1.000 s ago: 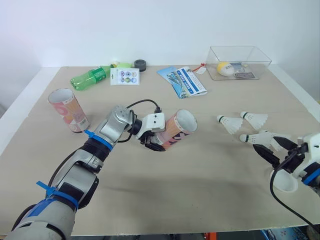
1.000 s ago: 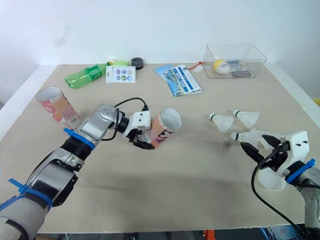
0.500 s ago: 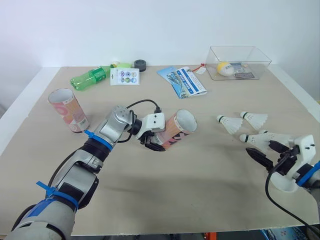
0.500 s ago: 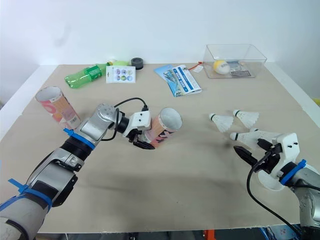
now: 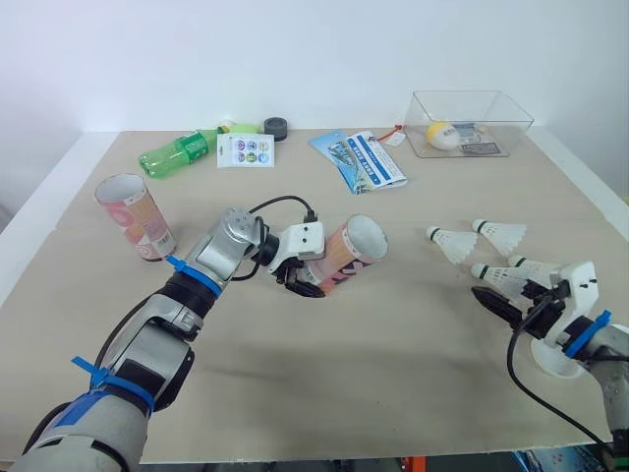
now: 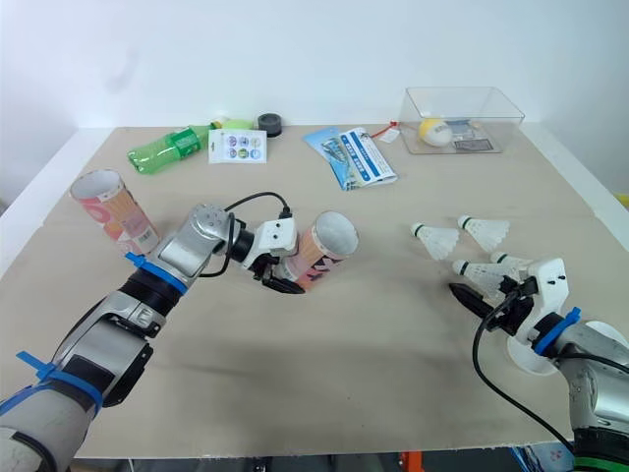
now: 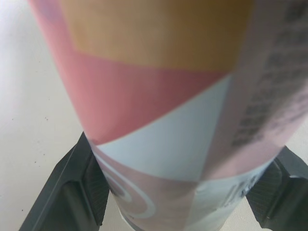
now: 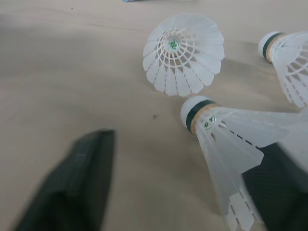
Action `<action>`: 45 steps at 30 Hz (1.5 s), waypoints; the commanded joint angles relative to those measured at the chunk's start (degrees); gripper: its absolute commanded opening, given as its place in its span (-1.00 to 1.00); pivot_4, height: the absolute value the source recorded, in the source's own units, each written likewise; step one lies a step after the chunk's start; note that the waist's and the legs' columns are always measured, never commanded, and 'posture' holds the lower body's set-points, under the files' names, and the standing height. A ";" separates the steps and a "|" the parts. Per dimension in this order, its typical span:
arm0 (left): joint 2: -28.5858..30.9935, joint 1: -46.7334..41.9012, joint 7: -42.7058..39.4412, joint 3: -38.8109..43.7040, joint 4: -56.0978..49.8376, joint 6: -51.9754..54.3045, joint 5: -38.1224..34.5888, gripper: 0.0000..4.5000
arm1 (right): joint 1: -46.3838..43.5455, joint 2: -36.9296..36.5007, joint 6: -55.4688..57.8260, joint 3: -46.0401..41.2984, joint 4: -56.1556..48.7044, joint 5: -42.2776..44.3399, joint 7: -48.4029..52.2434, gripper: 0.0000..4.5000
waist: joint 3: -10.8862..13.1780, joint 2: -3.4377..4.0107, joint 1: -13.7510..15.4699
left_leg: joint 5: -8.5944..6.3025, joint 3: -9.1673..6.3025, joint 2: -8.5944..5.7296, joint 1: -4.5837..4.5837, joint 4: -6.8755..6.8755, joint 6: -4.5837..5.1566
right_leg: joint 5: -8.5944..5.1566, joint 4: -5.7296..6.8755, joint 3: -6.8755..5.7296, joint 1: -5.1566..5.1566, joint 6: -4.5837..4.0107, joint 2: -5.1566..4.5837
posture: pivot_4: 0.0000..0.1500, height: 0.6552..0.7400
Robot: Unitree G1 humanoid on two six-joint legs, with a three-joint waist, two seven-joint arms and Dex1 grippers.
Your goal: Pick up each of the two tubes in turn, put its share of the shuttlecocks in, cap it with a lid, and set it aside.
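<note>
- Left gripper (image 5: 305, 280) is clamped on the pink-and-white patterned cardboard tube (image 5: 349, 251), which is tilted with its open mouth towards the shuttlecocks, probably for loading.
- The matching second tube (image 5: 136, 216) stands upright, well apart, waiting.
- Right gripper (image 5: 513, 295), fingers spread, reaches around the nearest white feathered shuttlecock (image 8: 216, 139) on the beige tabletop (image 5: 393, 374).

The right gripper (image 5: 499, 292) has slid across the table (image 5: 393, 383) toward the robot's left over the last second, and its wrist has turned so that the white housing now sits raised behind it. It has come up to the nearest shuttlecock (image 8: 226, 137). Its fingers (image 8: 77, 183) are now spread to either side of that shuttlecock: one lies against the feathers, the other is apart on the bare tabletop.
</note>
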 commanded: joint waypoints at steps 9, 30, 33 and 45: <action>0.04 0.99 0.24 -1.25 1.24 -0.03 1.39 0.46 | -0.18 -0.53 -1.83 -0.58 -0.54 0.16 0.87 -0.97 | 0.00 0.00 -0.01 | 0.00 0.03 0.01 0.01 0.00 0.00 | 0.02 0.00 0.03 0.00 0.01 0.01 | 1.00 1.00; -1.77 -7.18 -2.70 0.02 10.89 -2.41 1.97 0.46 | -36.60 -15.12 -18.49 25.29 -24.30 -12.31 15.70 -0.97 | 0.38 -0.69 -0.76 | 0.00 0.03 0.27 -0.10 -0.01 -0.01 | 0.11 -0.07 0.04 -0.16 -0.16 0.35 | 1.00 1.00; -2.41 -7.52 -2.88 0.20 10.95 -1.85 1.92 0.46 | -39.80 -13.88 -21.05 27.57 -22.00 -13.62 18.21 -0.97 | 0.37 -0.67 -0.24 | -0.04 0.09 0.06 -0.57 0.03 -0.06 | 0.23 0.02 0.11 -0.59 -0.32 0.08 | 1.00 1.00; -2.47 -5.62 -2.95 0.38 8.78 -0.36 1.94 0.46 | -44.45 -15.90 -24.77 26.40 -15.89 -13.49 23.99 -0.97 | 0.38 -0.66 -0.08 | -0.02 0.20 -0.02 -0.98 0.15 0.02 | 0.43 0.03 0.20 -0.98 -0.21 -0.01 | 1.00 1.00</action>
